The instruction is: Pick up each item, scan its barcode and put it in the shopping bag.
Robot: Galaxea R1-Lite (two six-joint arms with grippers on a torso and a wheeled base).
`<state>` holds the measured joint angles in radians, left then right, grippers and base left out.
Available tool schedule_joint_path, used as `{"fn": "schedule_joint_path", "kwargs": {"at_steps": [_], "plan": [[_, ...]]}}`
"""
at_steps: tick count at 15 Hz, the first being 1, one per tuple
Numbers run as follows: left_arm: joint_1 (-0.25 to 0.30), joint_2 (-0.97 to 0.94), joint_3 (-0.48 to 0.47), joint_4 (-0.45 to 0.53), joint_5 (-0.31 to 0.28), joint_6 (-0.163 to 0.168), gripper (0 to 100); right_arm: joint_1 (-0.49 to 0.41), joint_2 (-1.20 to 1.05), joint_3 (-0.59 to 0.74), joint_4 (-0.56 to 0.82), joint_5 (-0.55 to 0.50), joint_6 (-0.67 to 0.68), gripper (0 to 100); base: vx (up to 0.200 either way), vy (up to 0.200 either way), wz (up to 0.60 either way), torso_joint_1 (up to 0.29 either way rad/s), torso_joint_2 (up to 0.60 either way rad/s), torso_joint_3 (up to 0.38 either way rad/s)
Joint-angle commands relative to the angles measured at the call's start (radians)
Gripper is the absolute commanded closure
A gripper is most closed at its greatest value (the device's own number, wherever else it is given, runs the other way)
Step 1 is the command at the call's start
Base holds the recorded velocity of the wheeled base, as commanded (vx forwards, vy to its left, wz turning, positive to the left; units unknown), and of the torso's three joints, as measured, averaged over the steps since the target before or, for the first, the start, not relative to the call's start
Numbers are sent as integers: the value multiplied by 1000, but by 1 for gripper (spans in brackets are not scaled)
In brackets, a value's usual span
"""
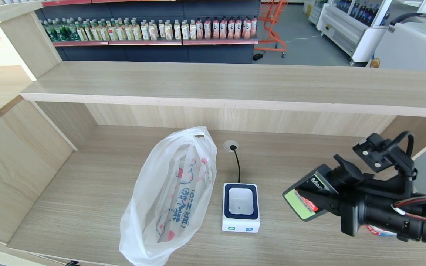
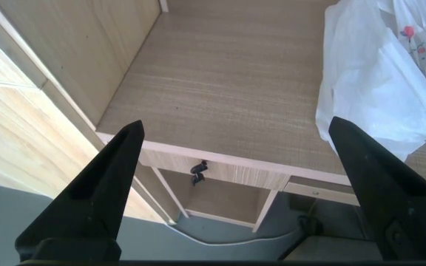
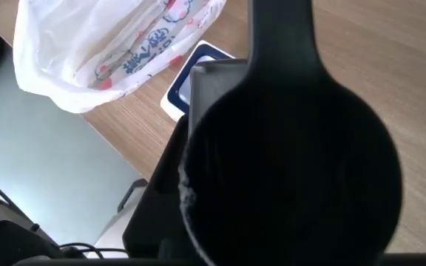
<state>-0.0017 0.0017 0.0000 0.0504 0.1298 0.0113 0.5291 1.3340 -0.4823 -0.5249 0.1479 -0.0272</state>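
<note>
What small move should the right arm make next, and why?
Probably carry the box leftward until it is over the scanner. The right pincer holds it off to the scanner's right, not above its window, so scanning seems the step due.

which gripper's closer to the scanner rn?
Right. The right gripper holds a box just right of the scanner. The left gripper hangs open off the counter front edge, left of the bag.

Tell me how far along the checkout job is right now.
Done: nothing is in the shopping bag yet. In hand: the right gripper holds a dark box beside the scanner, not yet over its window. Left: scan it and bag it. The left gripper is open, holding nothing.
</note>
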Motion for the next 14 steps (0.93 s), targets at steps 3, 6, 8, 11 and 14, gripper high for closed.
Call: {"fn": "schedule_joint_path", "kwargs": {"at_steps": [3, 6, 8, 11, 14], "plan": [[0, -2, 0, 0, 1, 3, 0, -11, -150, 84, -1, 7, 0, 100, 0, 0, 0, 0, 0, 0], [0, 0, 0, 0, 1, -2, 0, 22, -157, 64, 0, 12, 135, 100, 0, 133, 0, -3, 0, -2], [0, 0, 0, 0, 1, -4, 0, 41, -147, -9, 79, 13, 233, 100, 0, 200, 0, 3, 2, 9], [0, -2, 0, 0, 1, -4, 0, 63, -72, -113, 154, 12, 349, 100, 0, 200, 0, 4, 1, 1], [0, 0, 0, 0, 1, -2, 0, 63, 53, -177, 154, 6, 369, 100, 0, 133, 0, 3, 5, 2]]}}
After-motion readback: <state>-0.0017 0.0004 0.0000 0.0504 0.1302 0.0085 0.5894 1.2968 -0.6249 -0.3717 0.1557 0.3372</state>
